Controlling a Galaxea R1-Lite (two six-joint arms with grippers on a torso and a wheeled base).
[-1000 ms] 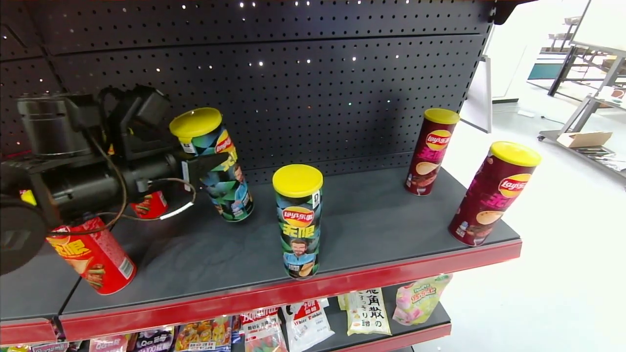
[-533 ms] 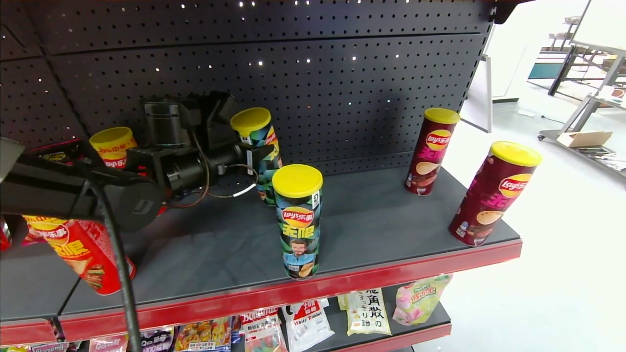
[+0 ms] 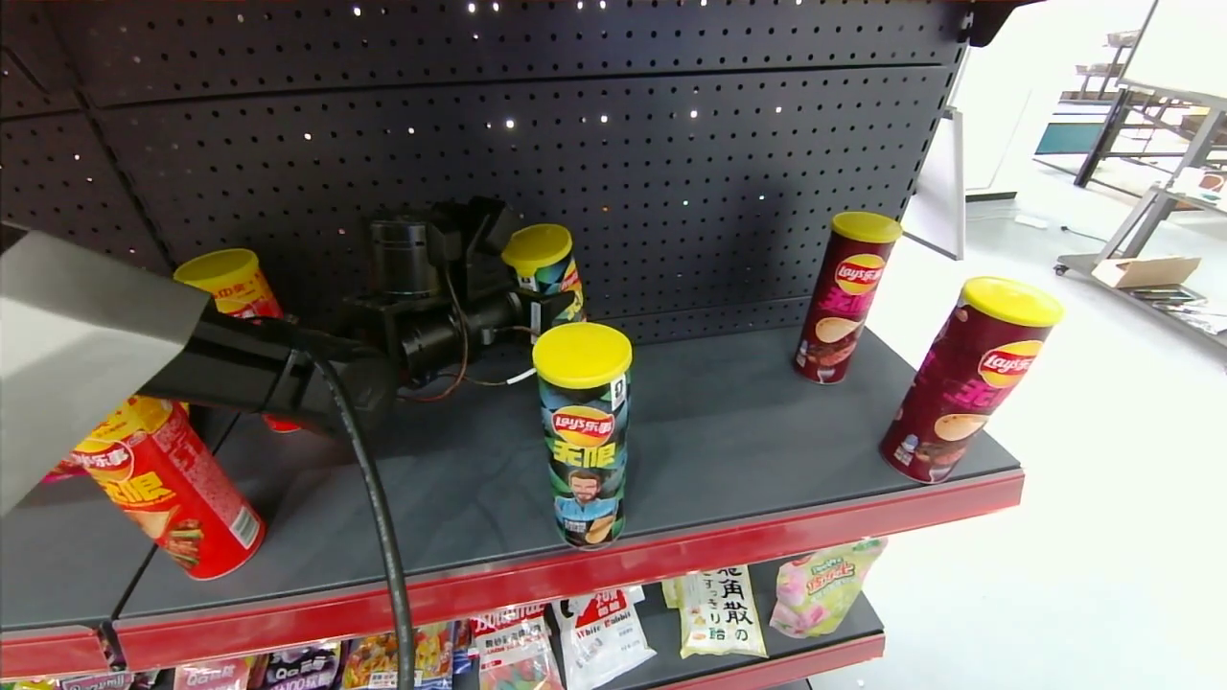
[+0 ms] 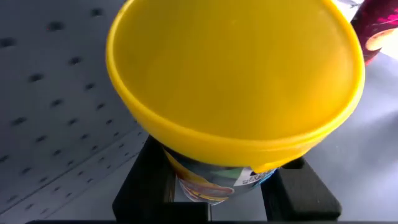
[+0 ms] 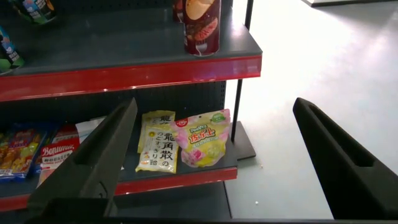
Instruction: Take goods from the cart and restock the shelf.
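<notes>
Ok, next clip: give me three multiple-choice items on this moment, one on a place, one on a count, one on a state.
1. Where is the blue-green can held by the left pincer?
A. At the front edge.
B. At the back of the top shelf, near the pegboard.
C. On the lower shelf.
2. How many maroon cans stand on the top shelf?
A. Two.
B. Three.
C. Five.
3. The right pincer is:
A. shut on a bag.
B. shut on a can.
C. open and empty.
Answers: 1 B, the head view shows it close before the pegboard; 2 A, both stand at its right; 3 C, its fingers stand wide apart with nothing between.
</notes>
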